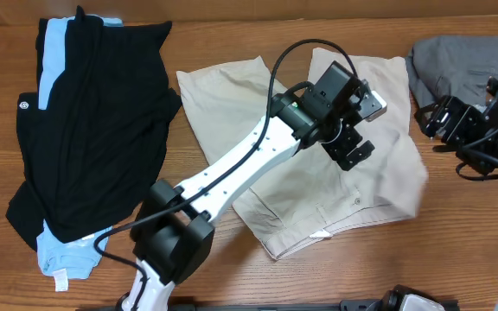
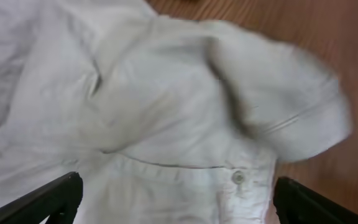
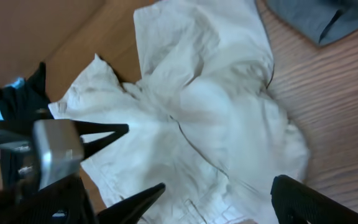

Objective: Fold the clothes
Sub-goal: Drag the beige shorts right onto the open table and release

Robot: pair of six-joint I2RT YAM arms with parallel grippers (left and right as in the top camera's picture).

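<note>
Left arm: the white-and-black jointed arm rises from the near edge of the brown wooden desk and slants out over the middle of it, a black cable looping above.
Task garment: the pale beige cotton shorts lie spread on the middle of the desk, waistband toward the near edge and the two legs pointing to the far edge.
Shorts, detail: a small pale button sits by the waistband seam. The cloth is rumpled, and a fold at its right edge shows blurred.
Left claw: the left claw hovers well above the shorts. Its black fingers stand wide apart at either side of the wrist view, with cloth below them and nothing held between.
Right claw: the right claw hangs just beside the right edge of the shorts. Its fingers are spread wide and grip nothing.
Black garment: a large black garment lies in a heap on the left of the desk, just beside the left leg of the shorts.
Blue garment: a light-blue garment shows from under the black one at its near and far ends.
Grey garment: a crumpled grey garment lies at the far right corner, beyond the right claw.
</note>
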